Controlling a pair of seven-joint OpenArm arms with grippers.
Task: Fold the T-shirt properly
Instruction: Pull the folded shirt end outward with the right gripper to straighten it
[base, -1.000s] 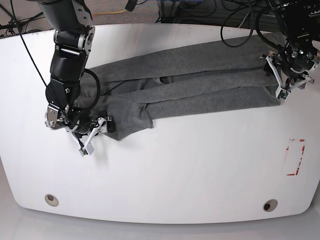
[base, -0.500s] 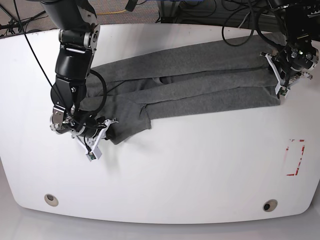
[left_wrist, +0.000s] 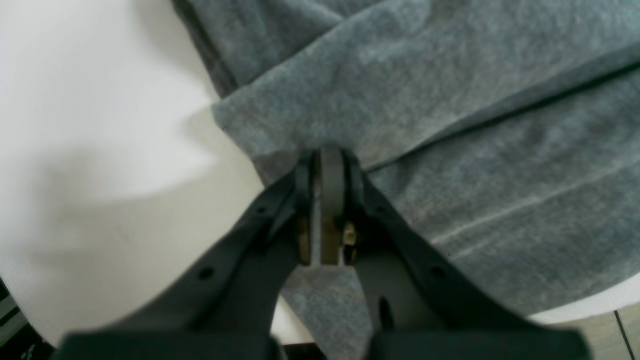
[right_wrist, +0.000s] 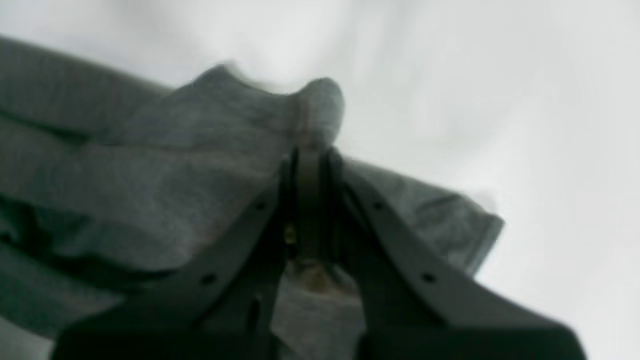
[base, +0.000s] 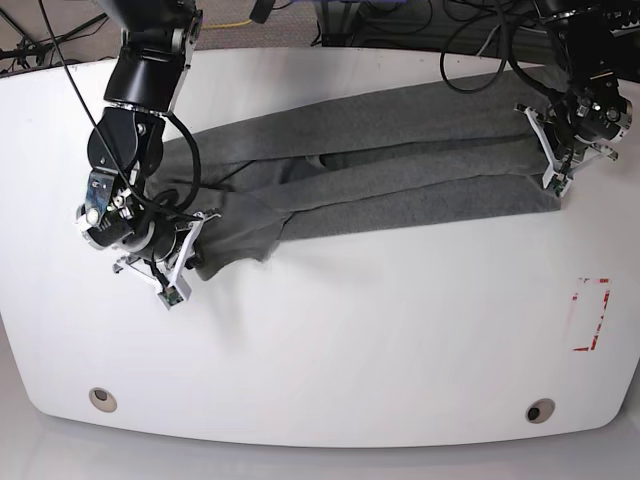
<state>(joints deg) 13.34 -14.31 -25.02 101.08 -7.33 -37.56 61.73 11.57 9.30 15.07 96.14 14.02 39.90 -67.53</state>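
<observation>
T-shirt (base: 380, 170) lay as a long band across the counter (base: 380, 340) w/ left end effector (left_wrist: 327, 165) & right end effector (right_wrist: 310, 150) each clamped on an end, so best lift both evenly, keeping fabric taut.

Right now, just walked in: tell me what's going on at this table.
A two-armed robot is folding a grey T-shirt that lies in a long, narrow band across the white table. The left end effector is shut on the shirt's edge at one end, and the right end effector is shut on a bunched bit of fabric at the other end. Both ends are gripped, but the shirt is not yet folded into a compact shape.
</observation>
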